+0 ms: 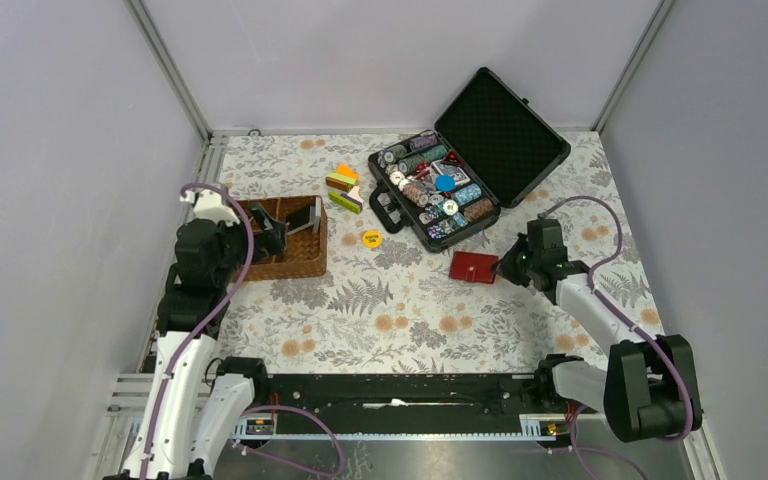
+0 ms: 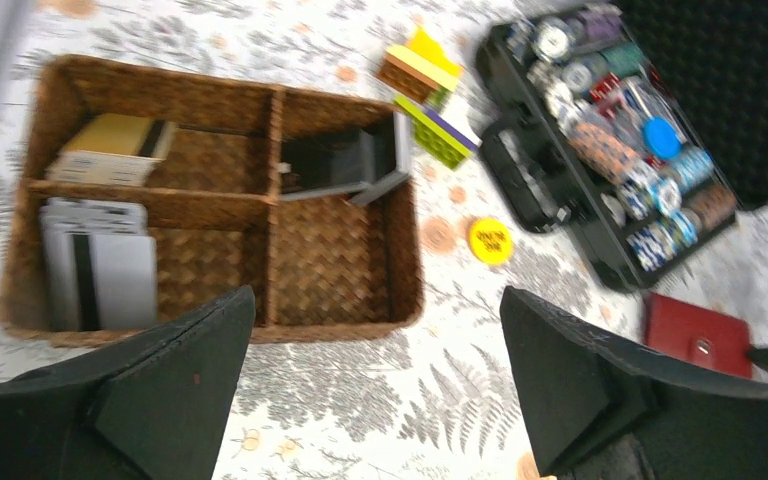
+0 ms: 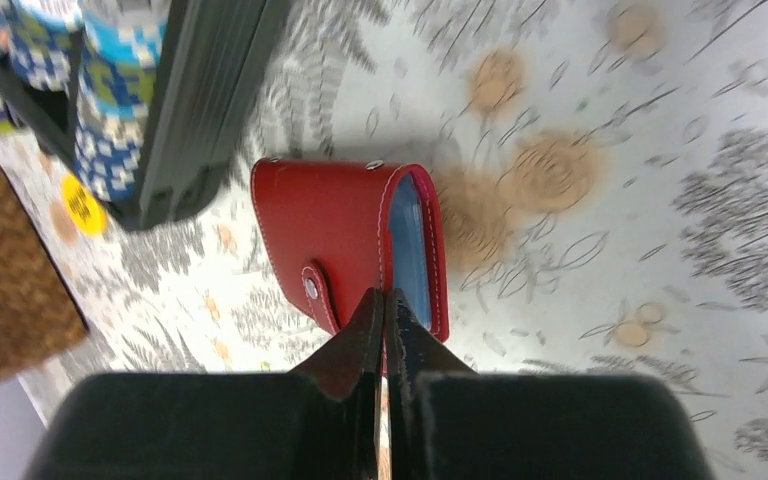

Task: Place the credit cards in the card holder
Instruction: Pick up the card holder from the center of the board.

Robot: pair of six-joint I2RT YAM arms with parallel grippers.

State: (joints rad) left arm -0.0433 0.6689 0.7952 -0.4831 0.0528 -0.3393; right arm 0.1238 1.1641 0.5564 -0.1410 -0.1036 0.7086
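Observation:
The red card holder (image 1: 475,268) is held folded just above the flowered cloth right of centre, its light blue inside showing along one edge (image 3: 335,235). My right gripper (image 3: 382,295) is shut on the edge of its top cover, one finger over the red cover and the other over the blue inside. The credit cards sit in the wicker basket (image 2: 345,325): a tan stack (image 2: 110,148), a white one with a black stripe (image 2: 98,275) and a dark one (image 2: 335,165) leaning upright. My left gripper (image 2: 376,300) hangs open and empty above the basket.
An open black case (image 1: 470,165) full of poker chips stands at the back, close behind the card holder. A yellow chip (image 1: 371,238) and some coloured blocks (image 1: 344,187) lie between the basket and the case.

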